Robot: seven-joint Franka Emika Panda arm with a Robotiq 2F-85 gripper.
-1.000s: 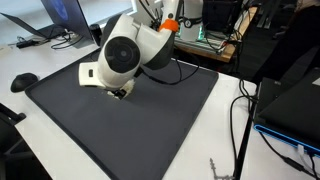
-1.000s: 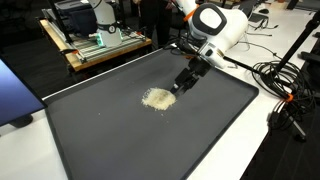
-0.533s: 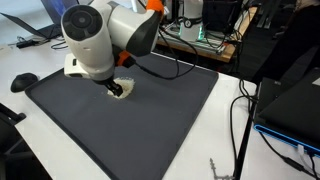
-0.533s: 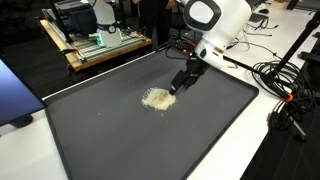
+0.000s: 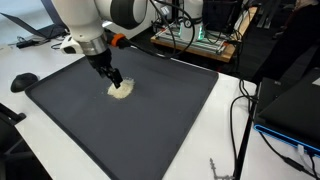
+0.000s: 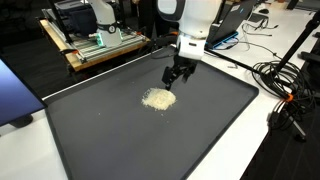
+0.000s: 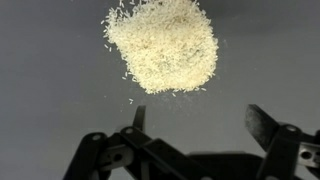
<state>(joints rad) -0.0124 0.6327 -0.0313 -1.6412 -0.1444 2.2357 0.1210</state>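
Claw: the claw (image 6: 178, 76) is spread wide, its two fingers well apart with nothing between them. It holds nothing, and I cannot tell whether its tips touch the mat.
Rice: one heap of rice grains (image 7: 165, 45) lies on the mat at 12 o'clock from the claw in the wrist view, near it but apart.
Strays: a few loose grains trail off the heap at its 6 o'clock rim, too small to count.
Edges: the dark mat (image 6: 120, 135) has a thin rim all round, and the heap sits well inside it.
Open room: in an exterior view the mat runs broad and bare from the heap toward 5 o'clock.
Off the mat: one computer mouse (image 5: 24, 81) lies at the mat's 9 o'clock; a tangle of cables (image 6: 283, 85) lies at 3 o'clock in an exterior view.
Count: one claw, two fingers, one heap, one mat, one mouse.
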